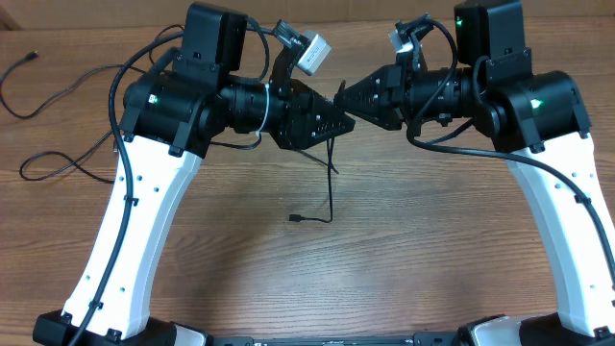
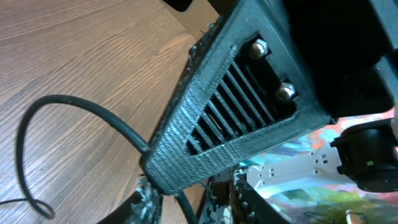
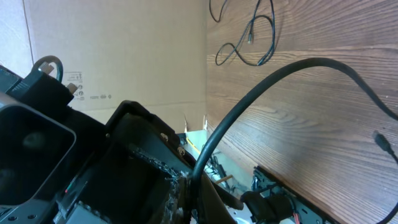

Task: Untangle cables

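R jaws: closed on a thin black cable [image 1: 332, 183], gripped right at the tips. L jaws: tip to tip w/ the R jaws, almost touching. The same cable passes by the tip of the ribbed L finger [image 2: 217, 118]. I cannot tell if the L jaws are closed on it or only around it. Both pairs are raised over the wooden surface [image 1: 432, 250].

From the meeting point the black cable runs toward the robot's base side. It then bends toward the L-arm side and ends w/ a small plug [image 1: 294, 219], hanging free above the wood.

A second cable [image 1: 48, 161] and a third cable [image 1: 58, 96] lie loose on the surface. Both are well apart from the jaws, far out on the L-arm side, beyond the L arm [image 1: 144, 192].
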Motion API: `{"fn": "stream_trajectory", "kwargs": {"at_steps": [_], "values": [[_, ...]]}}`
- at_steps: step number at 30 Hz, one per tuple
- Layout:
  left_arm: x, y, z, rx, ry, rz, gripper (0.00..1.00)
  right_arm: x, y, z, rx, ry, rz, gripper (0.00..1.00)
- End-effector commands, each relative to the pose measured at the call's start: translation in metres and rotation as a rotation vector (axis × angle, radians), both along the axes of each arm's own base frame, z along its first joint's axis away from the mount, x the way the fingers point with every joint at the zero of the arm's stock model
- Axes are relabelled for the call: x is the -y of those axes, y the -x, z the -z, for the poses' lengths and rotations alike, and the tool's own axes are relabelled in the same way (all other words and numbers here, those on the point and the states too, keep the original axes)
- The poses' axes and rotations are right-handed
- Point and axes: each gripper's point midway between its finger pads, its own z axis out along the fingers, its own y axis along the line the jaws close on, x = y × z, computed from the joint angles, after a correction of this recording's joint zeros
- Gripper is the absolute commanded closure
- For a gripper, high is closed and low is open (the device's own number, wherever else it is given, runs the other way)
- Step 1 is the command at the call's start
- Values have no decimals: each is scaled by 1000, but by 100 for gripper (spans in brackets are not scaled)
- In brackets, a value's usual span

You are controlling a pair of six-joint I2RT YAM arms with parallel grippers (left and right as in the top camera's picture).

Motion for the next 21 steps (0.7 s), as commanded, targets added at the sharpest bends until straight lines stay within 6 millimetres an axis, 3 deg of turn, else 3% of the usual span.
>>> {"fn": "stream_trajectory", "kwargs": {"at_steps": [1, 3, 10, 12, 14, 16, 17, 20, 21], "values": [[-1, 2, -12, 38, 7, -12, 74, -1, 0, -10, 24, -9, -1, 96], [-1, 2, -12, 40, 6, -14, 80, -1, 0, -10, 24, -9, -1, 96], [-1, 2, -11, 37, 5, -14, 82, -1, 0, -10, 28, -10, -1, 96], [-1, 2, -11, 37, 4, -15, 96, 0, -1, -10, 29, -7, 2, 96], [-1, 1, -11, 6, 3, -34, 96, 2, -6, -6, 39, 17, 29, 95], [-3, 1, -11, -8, -9, -59, 96, 15, -22, 8, 77, 125, 126, 77], [-5, 0, -11, 2, -20, -74, 96, 22, -28, 16, 75, 177, 173, 54], [-13, -2, -12, 32, -61, -137, 96, 38, -37, 32, 65, 279, 262, 32], [-19, -4, -12, 35, -84, -182, 96, 42, -39, 34, 75, 304, 274, 17]]}}
